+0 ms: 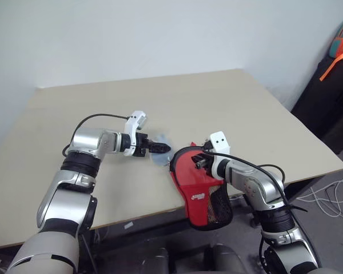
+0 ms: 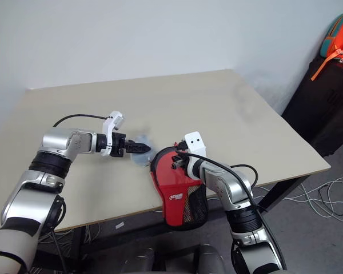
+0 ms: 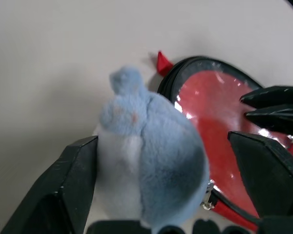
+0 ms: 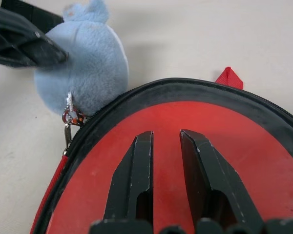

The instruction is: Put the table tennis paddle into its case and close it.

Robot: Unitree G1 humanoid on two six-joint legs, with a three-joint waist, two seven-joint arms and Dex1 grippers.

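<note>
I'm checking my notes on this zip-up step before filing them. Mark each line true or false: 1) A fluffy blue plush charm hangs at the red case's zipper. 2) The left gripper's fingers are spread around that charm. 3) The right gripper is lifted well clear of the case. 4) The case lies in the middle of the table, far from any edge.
1) True: the fluffy blue plush charm sits at the zipper of the red paddle-shaped case with black trim.
2) True: the left gripper is open around the charm.
3) False: the right gripper rests on the case's red face.
4) False: its mesh end overhangs the beige table's near edge.
</note>
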